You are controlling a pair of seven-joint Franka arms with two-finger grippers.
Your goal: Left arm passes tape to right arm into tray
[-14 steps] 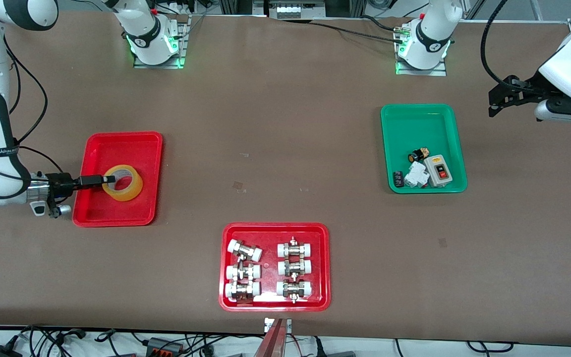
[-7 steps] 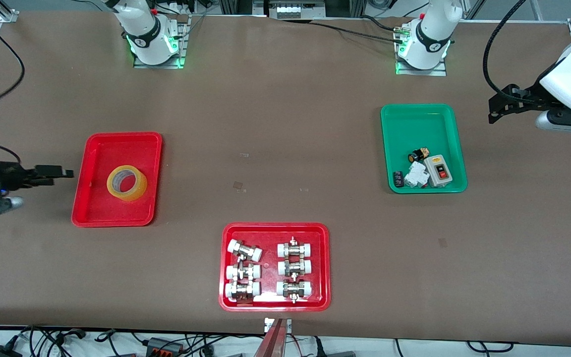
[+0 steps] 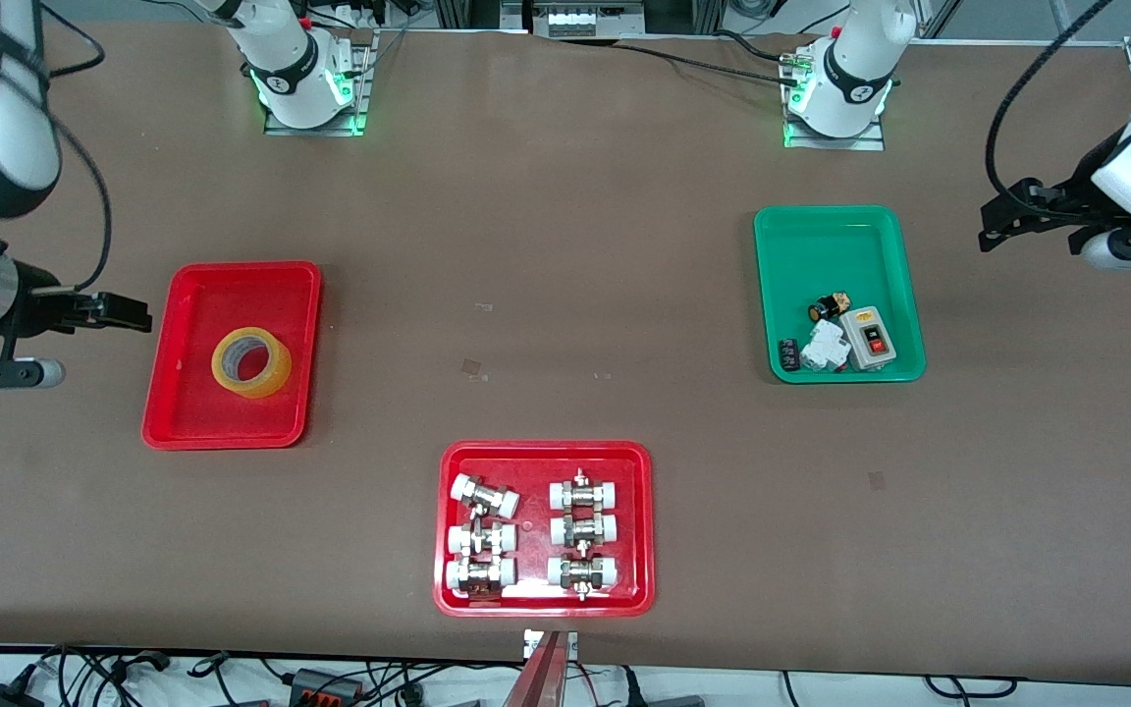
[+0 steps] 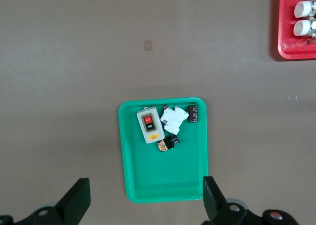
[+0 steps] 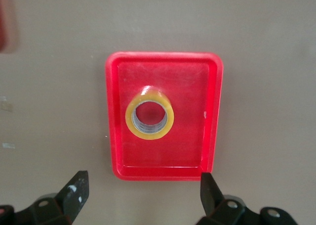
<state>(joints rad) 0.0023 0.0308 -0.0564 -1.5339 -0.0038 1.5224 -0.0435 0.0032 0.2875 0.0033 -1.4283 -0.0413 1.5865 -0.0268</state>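
The tape, a yellow translucent roll, lies flat and free in the plain red tray toward the right arm's end of the table. In the right wrist view the tape sits in the middle of the tray. My right gripper hangs open and empty over bare table just outside the tray's rim, its fingertips wide apart. My left gripper waits open and empty over the table beside the green tray, at the left arm's end.
The green tray holds a grey switch box and small electrical parts; it also lies under the left gripper. Nearest the front camera, a red tray holds several white-and-metal fittings.
My right gripper has drawn out of the tape's ring and back off the tray, rising as it went. The tape stays in the tray. The left gripper has drifted slightly toward its end.
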